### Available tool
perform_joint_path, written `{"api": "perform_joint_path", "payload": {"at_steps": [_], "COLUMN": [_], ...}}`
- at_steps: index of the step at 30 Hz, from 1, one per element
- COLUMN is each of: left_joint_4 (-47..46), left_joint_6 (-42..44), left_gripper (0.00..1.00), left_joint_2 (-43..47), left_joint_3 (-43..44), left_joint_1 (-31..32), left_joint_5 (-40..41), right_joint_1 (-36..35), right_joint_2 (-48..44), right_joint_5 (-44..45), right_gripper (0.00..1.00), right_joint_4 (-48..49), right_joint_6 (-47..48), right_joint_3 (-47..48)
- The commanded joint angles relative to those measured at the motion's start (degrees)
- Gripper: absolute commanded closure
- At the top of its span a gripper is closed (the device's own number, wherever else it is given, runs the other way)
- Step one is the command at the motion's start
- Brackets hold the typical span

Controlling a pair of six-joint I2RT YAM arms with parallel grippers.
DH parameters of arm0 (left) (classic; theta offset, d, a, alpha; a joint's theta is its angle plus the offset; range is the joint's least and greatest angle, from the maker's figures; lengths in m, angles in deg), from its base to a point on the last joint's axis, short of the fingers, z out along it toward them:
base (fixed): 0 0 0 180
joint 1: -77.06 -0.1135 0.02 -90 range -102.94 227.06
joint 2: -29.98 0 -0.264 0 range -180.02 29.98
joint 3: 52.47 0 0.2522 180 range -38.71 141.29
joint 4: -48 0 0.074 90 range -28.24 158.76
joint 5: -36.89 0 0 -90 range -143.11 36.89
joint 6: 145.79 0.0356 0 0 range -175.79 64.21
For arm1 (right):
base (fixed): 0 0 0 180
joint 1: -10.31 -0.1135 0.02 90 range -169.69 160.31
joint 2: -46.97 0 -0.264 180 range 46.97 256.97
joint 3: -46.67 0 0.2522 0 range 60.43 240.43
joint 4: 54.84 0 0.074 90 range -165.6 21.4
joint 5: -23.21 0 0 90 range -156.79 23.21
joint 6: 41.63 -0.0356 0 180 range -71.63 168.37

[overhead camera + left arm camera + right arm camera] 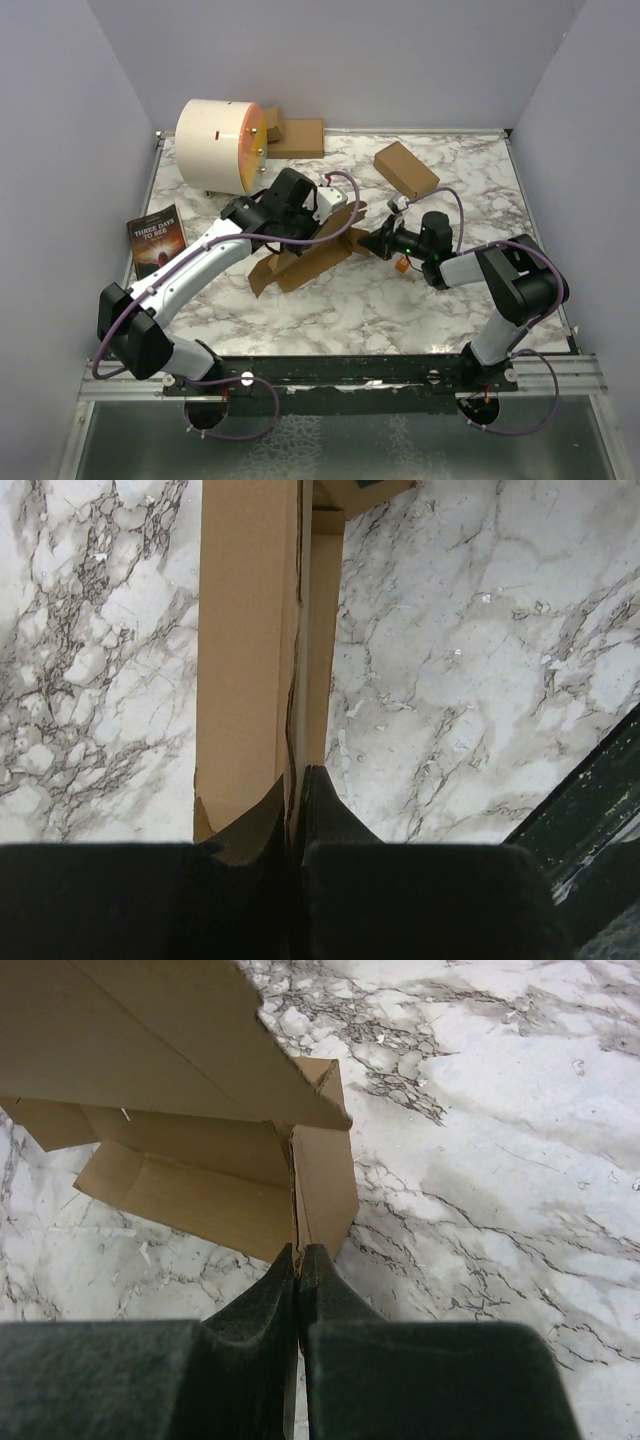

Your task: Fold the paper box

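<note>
The paper box (310, 260) is a partly folded brown cardboard sheet held above the middle of the marble table, between both arms. My left gripper (322, 222) is shut on an upright cardboard panel of the paper box (250, 660), whose edge runs between the black fingertips (318, 800). My right gripper (372, 240) is shut on the bottom edge of a flap of the paper box (322, 1190); wider panels spread up and to the left of it.
A closed brown carton (405, 169) lies at the back right. A white cylinder (220, 145) with an orange face stands back left, small cardboard pieces (295, 137) beside it. A dark book (157, 242) lies at the left edge.
</note>
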Motion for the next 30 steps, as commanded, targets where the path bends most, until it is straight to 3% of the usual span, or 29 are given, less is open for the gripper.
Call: {"api": "perform_joint_path", "payload": {"at_steps": [1, 5, 16, 30], "left_joint_4": [0.9, 1.5, 1.2, 1.6], "left_joint_6": [-3.3, -3.6, -3.2, -2.5], "left_gripper": [1.00, 1.00, 1.00, 1.00], "left_joint_2": [-1.7, -2.2, -2.4, -2.6], "left_joint_3": [2.5, 2.8, 2.0, 2.1], "left_joint_1": [-1.7, -3.0, -3.4, -3.4], "left_joint_5": [-3.4, -4.2, -4.8, -6.2], "right_joint_1": [-0.1, -0.1, 2.2, 7.0], "right_joint_2": [-0.2, -0.3, 0.7, 4.4], "right_joint_5": [-2.2, -3.5, -11.2, -30.5], "right_gripper": [0.99, 0.97, 0.77, 0.37], "right_joint_4": [-2.5, -3.0, -4.9, -5.0], "right_joint_6": [1.5, 2.0, 1.3, 3.0], "right_joint_3": [0.8, 1.0, 3.2, 8.2]}}
